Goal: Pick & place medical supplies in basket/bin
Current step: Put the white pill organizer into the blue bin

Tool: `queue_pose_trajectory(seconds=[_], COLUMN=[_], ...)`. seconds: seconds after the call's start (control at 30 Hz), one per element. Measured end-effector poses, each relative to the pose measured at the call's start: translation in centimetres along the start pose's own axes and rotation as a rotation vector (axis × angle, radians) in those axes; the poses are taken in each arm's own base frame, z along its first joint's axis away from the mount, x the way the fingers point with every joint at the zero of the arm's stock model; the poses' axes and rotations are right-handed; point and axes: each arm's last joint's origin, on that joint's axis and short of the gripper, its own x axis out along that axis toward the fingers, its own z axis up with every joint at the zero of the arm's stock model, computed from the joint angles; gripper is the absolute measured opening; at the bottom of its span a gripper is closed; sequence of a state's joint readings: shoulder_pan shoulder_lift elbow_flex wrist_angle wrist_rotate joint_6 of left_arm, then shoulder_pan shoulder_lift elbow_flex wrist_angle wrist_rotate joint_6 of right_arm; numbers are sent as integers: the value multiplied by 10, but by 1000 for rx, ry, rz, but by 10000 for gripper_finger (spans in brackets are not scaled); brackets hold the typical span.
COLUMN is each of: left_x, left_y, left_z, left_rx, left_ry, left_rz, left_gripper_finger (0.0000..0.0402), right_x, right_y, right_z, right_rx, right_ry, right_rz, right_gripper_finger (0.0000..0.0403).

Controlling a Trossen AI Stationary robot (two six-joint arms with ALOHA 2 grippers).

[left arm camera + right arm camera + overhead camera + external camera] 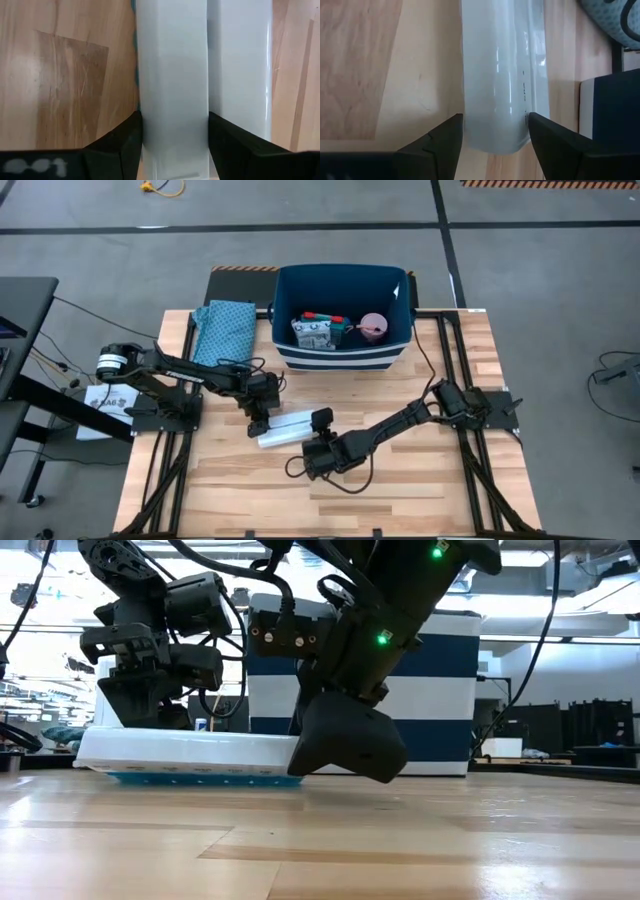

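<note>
A long white compartment tray [286, 427] with a light-blue underside [190, 778] lies slantwise on the wooden table, in front of the dark navy bin [340, 330]. My left gripper [262, 424] is shut on the tray's left end. My right gripper [312, 446] is open around its right end. Inside the bin lie a teal-and-red box [318, 330] and a pink roll [373, 327]. From the low view I can see that the tray touches the table. My left gripper pinches one long white row of the tray [172, 125] between its two fingers [131, 145]; a second row [240, 100] lies outside one finger. The fingers slant down from the table's left and lie along the tray. My right gripper has the tray's rounded right end [495, 135] between its two fingers [451, 135], one on each long side. The tray's end reaches only just in between the fingertips. The fingers slant down from the table's right and lie along the tray.
A teal patterned folded cloth [225, 330] lies at the far left, beside the bin. The bin's striped wall [450, 700] stands close behind both grippers. Cables run along the table's right side. Bare wood lies toward the near edge.
</note>
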State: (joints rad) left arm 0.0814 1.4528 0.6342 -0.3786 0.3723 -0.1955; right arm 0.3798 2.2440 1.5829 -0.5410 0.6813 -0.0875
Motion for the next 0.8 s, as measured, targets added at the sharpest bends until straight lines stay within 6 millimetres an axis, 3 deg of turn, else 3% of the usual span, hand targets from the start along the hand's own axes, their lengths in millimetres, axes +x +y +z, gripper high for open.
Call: queue_pose_trajectory(seconds=[0.8], left_x=[0], left_y=[-2], left_z=[0], left_rx=[-6], left_ry=[11], left_rz=[-50], left_gripper_finger=[174], right_x=[-8], right_y=[10], right_z=[2], right_rx=[-172], right_ry=[-20], right_rz=[6], right_gripper_finger=[214])
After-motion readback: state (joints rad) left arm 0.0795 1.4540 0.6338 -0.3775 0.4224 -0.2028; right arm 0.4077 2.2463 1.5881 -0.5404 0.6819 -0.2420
